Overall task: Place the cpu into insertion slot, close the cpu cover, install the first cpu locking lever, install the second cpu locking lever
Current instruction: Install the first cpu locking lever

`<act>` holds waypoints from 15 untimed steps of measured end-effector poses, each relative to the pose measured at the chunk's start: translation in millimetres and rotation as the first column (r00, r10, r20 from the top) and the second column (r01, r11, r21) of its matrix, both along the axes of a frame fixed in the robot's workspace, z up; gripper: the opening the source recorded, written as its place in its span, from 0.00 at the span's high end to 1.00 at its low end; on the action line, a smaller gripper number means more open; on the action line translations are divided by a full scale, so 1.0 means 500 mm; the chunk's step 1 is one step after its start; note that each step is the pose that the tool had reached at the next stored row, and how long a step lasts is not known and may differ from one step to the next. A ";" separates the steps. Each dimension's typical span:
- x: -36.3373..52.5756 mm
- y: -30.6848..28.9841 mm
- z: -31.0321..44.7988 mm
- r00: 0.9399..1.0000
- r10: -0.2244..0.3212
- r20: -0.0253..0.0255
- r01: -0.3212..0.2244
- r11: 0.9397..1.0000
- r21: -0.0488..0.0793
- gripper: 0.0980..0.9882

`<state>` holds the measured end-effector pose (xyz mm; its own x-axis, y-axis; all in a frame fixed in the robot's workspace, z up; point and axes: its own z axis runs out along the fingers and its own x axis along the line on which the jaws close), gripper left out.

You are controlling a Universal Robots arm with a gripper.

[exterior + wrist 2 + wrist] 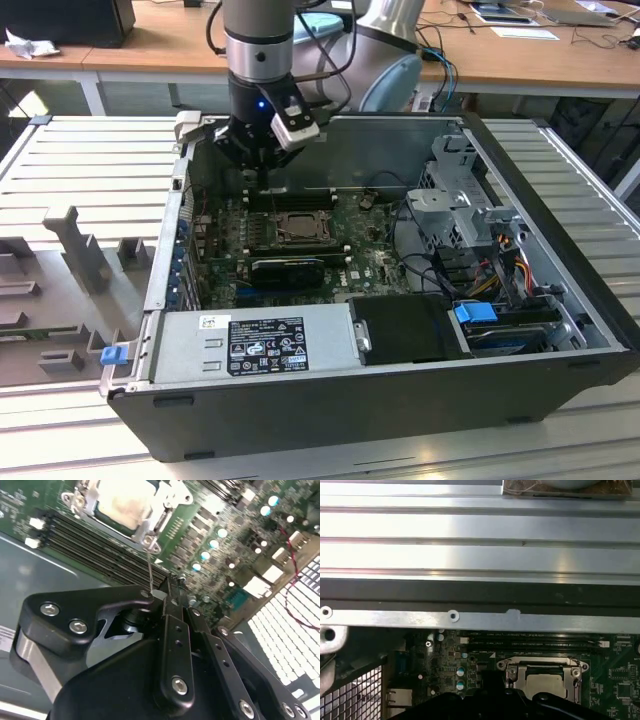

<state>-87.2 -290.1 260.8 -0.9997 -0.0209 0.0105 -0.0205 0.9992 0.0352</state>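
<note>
The cpu (122,502) lies pale and flat in the insertion slot (290,228) on the green motherboard. The silvery cpu cover (161,516) lies down around it as a frame. In the first wrist view the cpu (547,684) and the cover (512,672) appear again. A thin wire locking lever (149,565) rises from the socket's corner to my fingertips. My gripper (162,596) is shut on the lever's end. In the exterior view my gripper (258,172) hangs over the far edge of the socket, inside the open computer case.
Long black memory slots (100,545) run beside the socket. A black card (288,270) sits on the socket's near side, with the power supply (265,345) in front. The drive cage (465,205) and cables are at the exterior view's right. The case wall (470,620) is close behind.
</note>
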 end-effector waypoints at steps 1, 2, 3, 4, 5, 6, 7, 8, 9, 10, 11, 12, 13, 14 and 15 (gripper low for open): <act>0.005 0.000 0.000 1.000 0.000 0.000 0.000 1.000 0.000 0.99; 0.012 0.000 0.000 1.000 0.000 0.000 0.000 1.000 0.000 0.99; 0.017 0.000 0.000 1.000 0.000 0.000 0.000 1.000 0.000 0.99; 0.024 0.000 0.000 1.000 0.000 0.000 0.000 1.000 0.000 0.99; 0.032 0.000 -0.001 1.000 0.000 0.000 0.000 1.000 0.000 0.99; 0.038 0.000 -0.001 1.000 0.000 0.000 0.000 1.000 0.000 0.99; 0.048 0.000 -0.001 1.000 0.000 0.000 0.000 1.000 0.000 0.99; 0.060 0.000 -0.001 1.000 0.000 0.000 0.000 1.000 0.000 0.99; 0.067 0.000 -0.001 1.000 0.000 0.000 0.000 1.000 0.000 0.99; 0.074 0.000 -0.001 1.000 0.000 0.000 0.000 1.000 0.000 0.99; 0.084 0.000 -0.002 1.000 0.000 -0.001 0.000 1.000 0.000 0.99; 0.087 0.000 -0.002 1.000 0.000 -0.001 0.000 1.000 0.002 0.99; 0.088 -0.001 -0.002 1.000 -0.002 0.000 0.002 1.000 0.007 0.99; 0.088 -0.002 -0.002 1.000 -0.004 0.000 0.004 1.000 0.026 0.99; 0.088 -0.004 -0.003 1.000 -0.005 -0.001 0.005 0.999 0.043 0.99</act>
